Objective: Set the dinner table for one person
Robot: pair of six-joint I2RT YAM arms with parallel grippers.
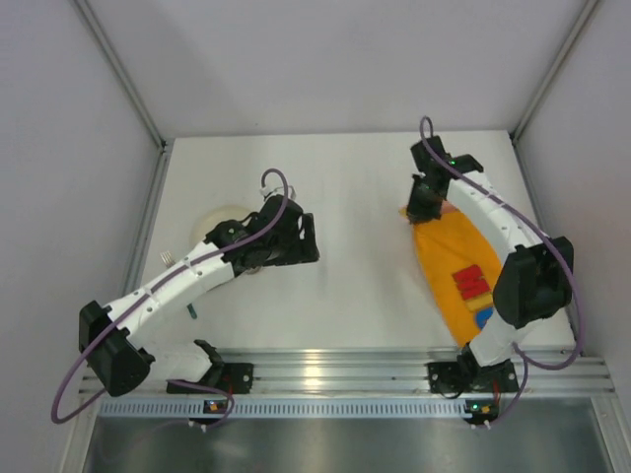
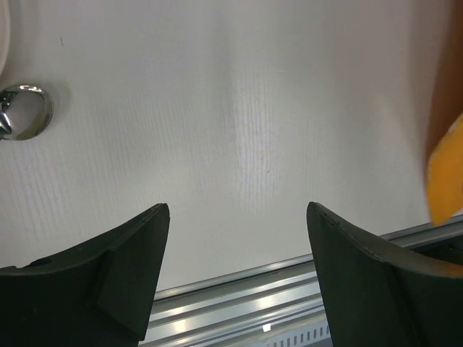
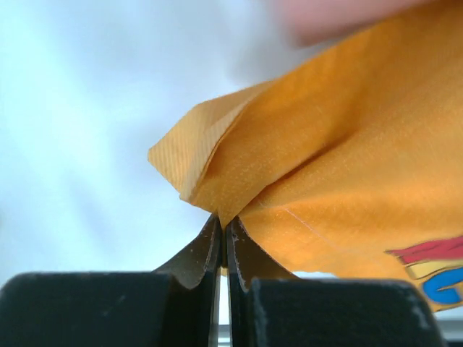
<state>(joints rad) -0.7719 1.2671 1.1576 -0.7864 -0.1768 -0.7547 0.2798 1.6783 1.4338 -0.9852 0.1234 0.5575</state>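
Observation:
The dinner table (image 1: 345,246) is a white matte top with aluminium rails. My right gripper (image 1: 422,207) is shut on a corner of the orange printed cloth (image 1: 458,276), which hangs stretched out at the right side; the pinched fold shows in the right wrist view (image 3: 289,166) above my shut fingertips (image 3: 224,231). My left gripper (image 1: 306,236) is open and empty over the table's left middle; its fingers (image 2: 137,260) frame bare tabletop (image 2: 239,123). A pale plate (image 1: 225,215) sits behind the left wrist, mostly hidden. A shiny spoon bowl (image 2: 25,112) lies left of the gripper.
A small dark green object (image 1: 192,310) lies on the table under the left arm. The front aluminium rail (image 1: 335,370) runs along the near edge and also shows in the left wrist view (image 2: 289,289). White walls enclose the table on both sides and behind.

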